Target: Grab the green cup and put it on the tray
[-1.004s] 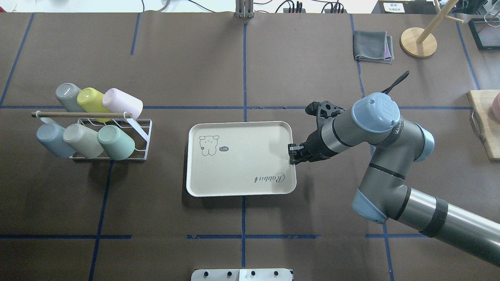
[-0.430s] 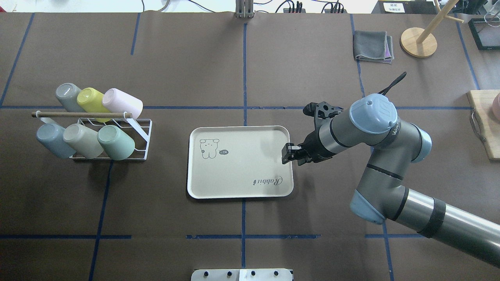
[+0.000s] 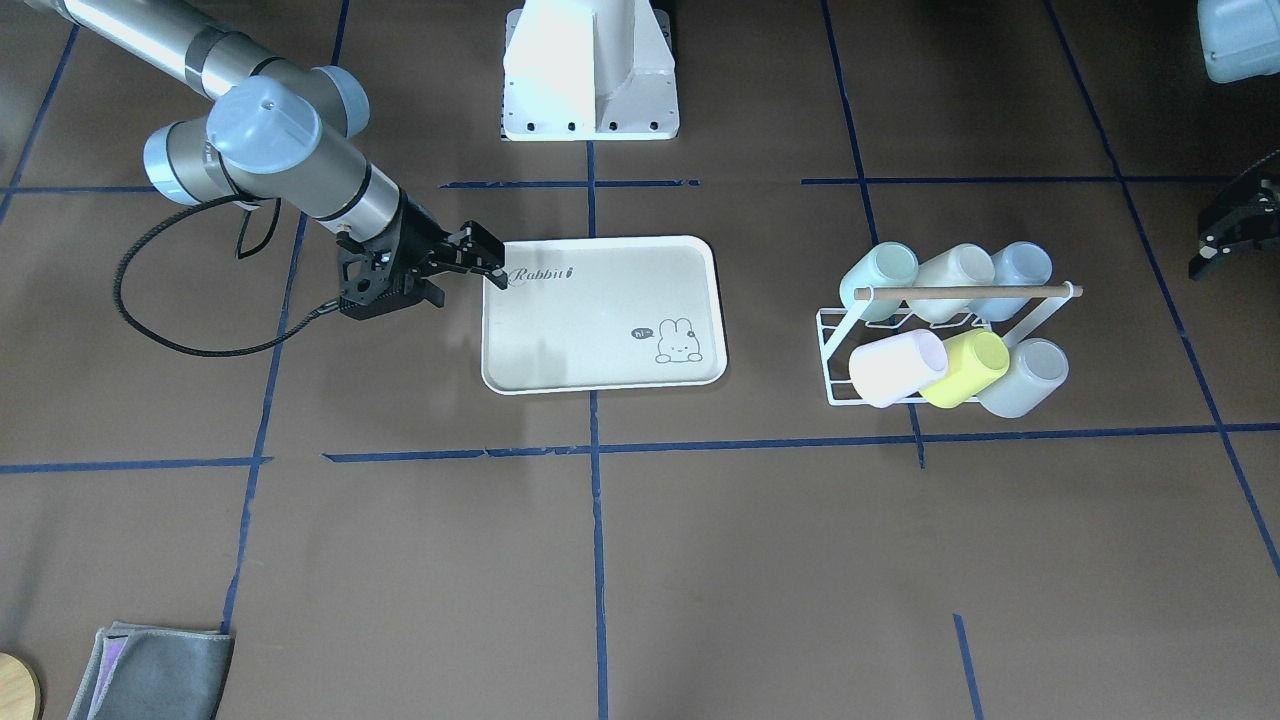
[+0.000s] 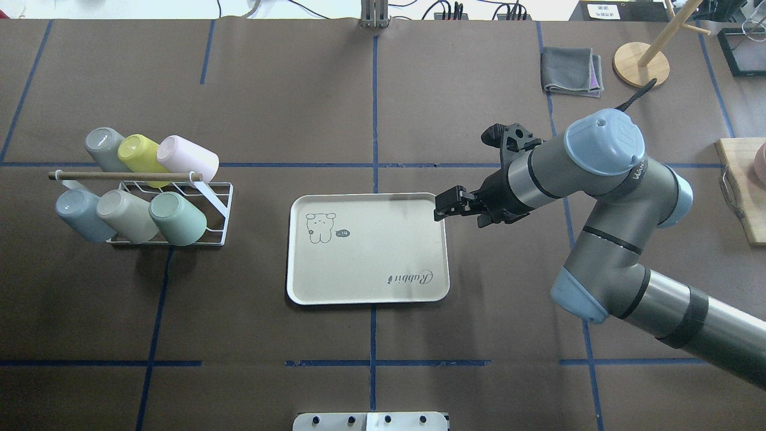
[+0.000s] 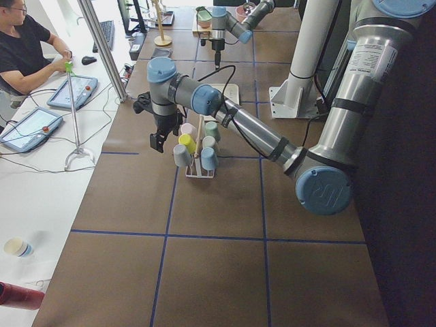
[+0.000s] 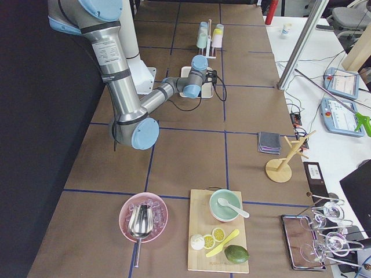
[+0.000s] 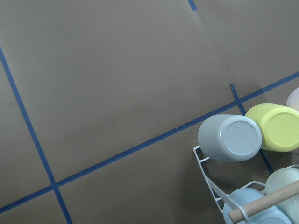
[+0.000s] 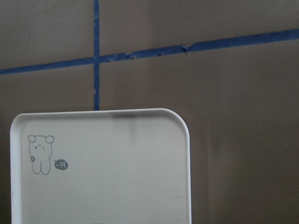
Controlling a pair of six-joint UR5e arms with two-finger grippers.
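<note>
The green cup lies on its side in the white wire rack, at the right end of the near row; it also shows in the front view. The cream tray lies flat at mid-table with nothing on it, and fills the lower part of the right wrist view. My right gripper hovers over the tray's far right corner, open and empty. My left gripper hangs beyond the rack's outer side, open and empty. The green cup is out of the left wrist view.
The rack also holds a grey cup, a yellow cup, a pink cup, a pale blue cup and a beige cup. A grey cloth, a wooden stand and a cutting board lie at the right.
My right gripper lowered the tray onto the table while holding its right edge, then let go, lifted and moved to the tray's far right corner. The cups have not moved.
</note>
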